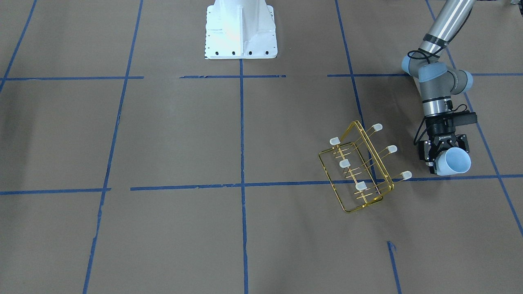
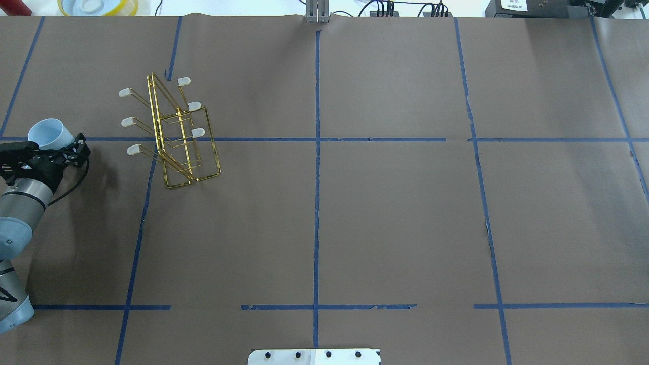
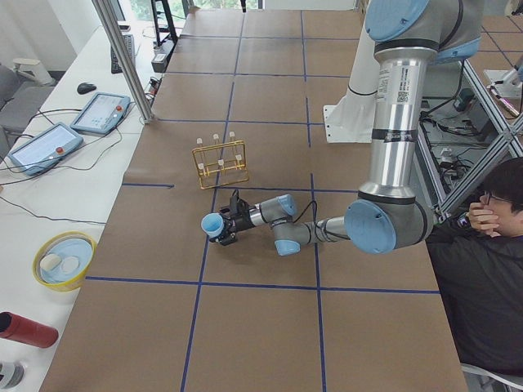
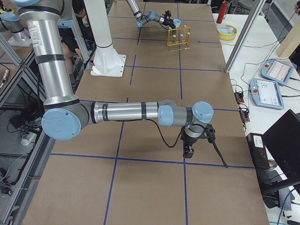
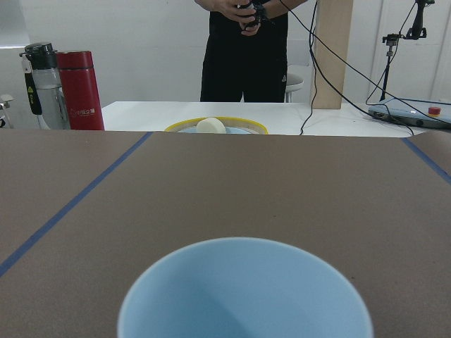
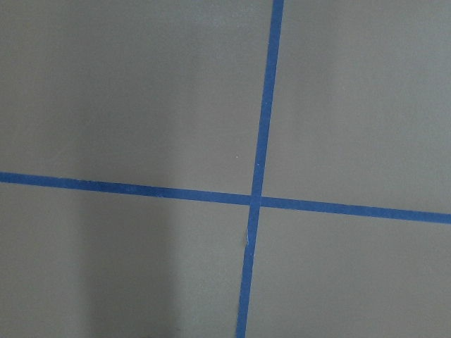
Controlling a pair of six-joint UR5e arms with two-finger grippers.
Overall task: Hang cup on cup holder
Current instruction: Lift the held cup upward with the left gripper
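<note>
A small, pale blue-white, tapered plastic cup (image 1: pixel 454 162) stands between the two black fingers of the left gripper (image 1: pixel 445 157), which are still open and starting to close. The cup is upright, its open mouth facing up, on the brown paper-covered table (image 1: pixel 163 134) marked with blue tape lines. The left arm is brought in from the table's edge with the forearm sloping down and the wrist bent, so that the gripper lies nearly level. The gold wire rack (image 1: pixel 374 152) with six white-capped prongs is stood on the table near the cup, on the side towards the table's middle, and is touched by neither cup nor gripper. The right arm is stretched out low, well apart from the rack, its forearm level and the right gripper (image 4: pixel 190 149) pointed straight down over a crossing of tape lines; whether its fingers are open or closed cannot be told
</note>
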